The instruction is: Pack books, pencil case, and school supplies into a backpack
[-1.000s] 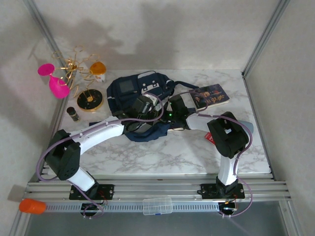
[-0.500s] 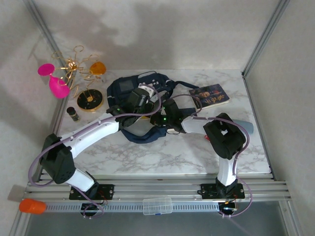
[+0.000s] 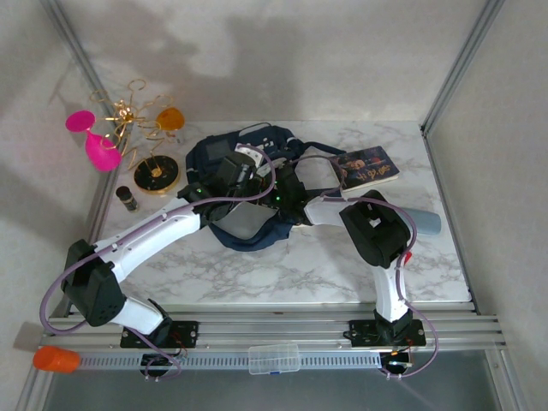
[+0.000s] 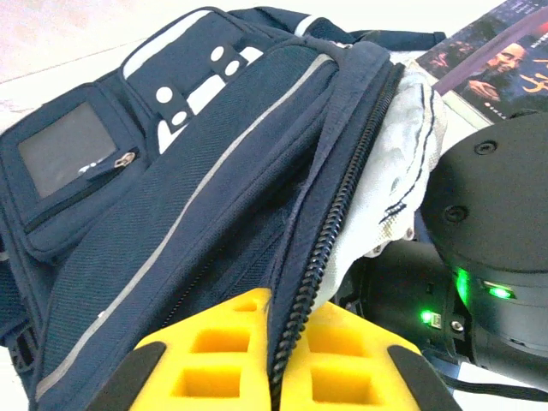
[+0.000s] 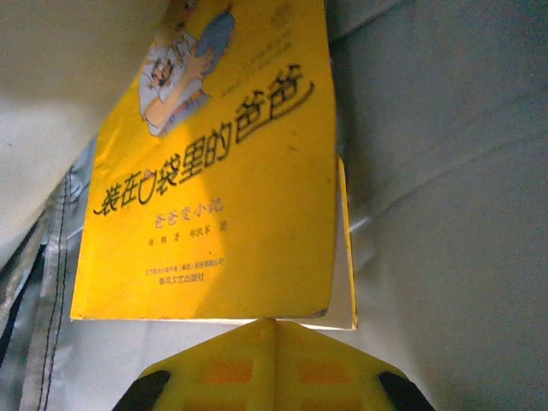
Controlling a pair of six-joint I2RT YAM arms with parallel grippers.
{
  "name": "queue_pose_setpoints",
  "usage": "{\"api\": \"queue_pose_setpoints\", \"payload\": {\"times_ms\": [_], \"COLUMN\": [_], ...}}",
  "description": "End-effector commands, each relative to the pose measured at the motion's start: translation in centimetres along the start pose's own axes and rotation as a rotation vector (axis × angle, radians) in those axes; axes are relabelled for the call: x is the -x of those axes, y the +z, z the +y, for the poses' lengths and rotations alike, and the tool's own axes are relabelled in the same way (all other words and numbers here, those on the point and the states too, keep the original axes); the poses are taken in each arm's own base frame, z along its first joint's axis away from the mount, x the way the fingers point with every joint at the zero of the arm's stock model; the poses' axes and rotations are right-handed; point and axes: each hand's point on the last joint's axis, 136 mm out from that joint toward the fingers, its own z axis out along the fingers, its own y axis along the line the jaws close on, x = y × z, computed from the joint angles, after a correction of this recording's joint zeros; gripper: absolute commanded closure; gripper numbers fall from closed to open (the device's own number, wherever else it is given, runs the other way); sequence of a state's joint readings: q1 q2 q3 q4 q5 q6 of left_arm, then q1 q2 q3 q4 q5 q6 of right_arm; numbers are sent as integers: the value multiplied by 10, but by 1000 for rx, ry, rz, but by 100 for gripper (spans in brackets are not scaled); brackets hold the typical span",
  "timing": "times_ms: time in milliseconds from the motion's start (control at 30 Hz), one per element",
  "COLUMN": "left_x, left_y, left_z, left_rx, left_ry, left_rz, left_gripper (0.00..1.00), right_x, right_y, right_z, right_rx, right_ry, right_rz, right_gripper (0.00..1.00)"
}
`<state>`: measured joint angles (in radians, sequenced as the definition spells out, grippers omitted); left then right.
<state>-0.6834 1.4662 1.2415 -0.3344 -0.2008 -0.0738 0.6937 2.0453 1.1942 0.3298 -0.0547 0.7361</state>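
While the backpack (image 4: 171, 214) lay toward the rear of the worktop (image 3: 257, 274), my left end effector (image 4: 272, 360) was clamped on its zipper edge. Right end effector (image 5: 274, 342) — fingers fully together, gripping nothing — pointed at the yellow book (image 5: 214, 197), which lay inside against pale lining.

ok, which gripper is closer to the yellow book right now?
Right. The right gripper is shut, with its tips at the yellow book's near edge, inside the backpack. The left gripper is outside, shut on the zippered edge of the backpack's opening.
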Motion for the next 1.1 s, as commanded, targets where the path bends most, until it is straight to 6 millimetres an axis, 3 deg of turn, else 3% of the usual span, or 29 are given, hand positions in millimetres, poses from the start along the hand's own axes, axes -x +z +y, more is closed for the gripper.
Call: {"api": "queue_pose_setpoints", "payload": {"times_ms": [0,200,300,467,533,600,733,900,967,1067], "left_x": [44,18,-7,-32,-38,-41,-24,1,5,4], "left_y": [-26,-25,-27,-34,-35,-34,-49,-65,-59,-38], "left_z": [19,31,44,61,55,33,-6,-47,-58,-58], "left_rx": [77,129,174,210,162,31,-188,-420,-464,-417], "left_ry": [-46,-74,-114,-195,-229,-271,-339,-422,-434,-452], "left_rz": [-122,-60,-27,-10,-4,13,-25,-86,-84,-67], "left_gripper": [100,100,100,100,99,76,62,51,50,50], "right_x": [26,-9,-21,-38,-30,-21,9,54,69,90], "right_y": [-14,-82,-118,-158,-171,-184,-202,-214,-209,-198], "right_z": [18,38,32,5,-17,-38,-91,-159,-183,-212], "right_rx": [57,196,188,77,3,-55,-178,-339,-357,-404], "right_ry": [-67,-121,-119,-105,-54,4,148,364,460,559], "right_rz": [-108,-45,-22,46,49,51,23,-89,-121,-165], "right_gripper": [100,91,83,71,67,60,47,31,25,22]}}
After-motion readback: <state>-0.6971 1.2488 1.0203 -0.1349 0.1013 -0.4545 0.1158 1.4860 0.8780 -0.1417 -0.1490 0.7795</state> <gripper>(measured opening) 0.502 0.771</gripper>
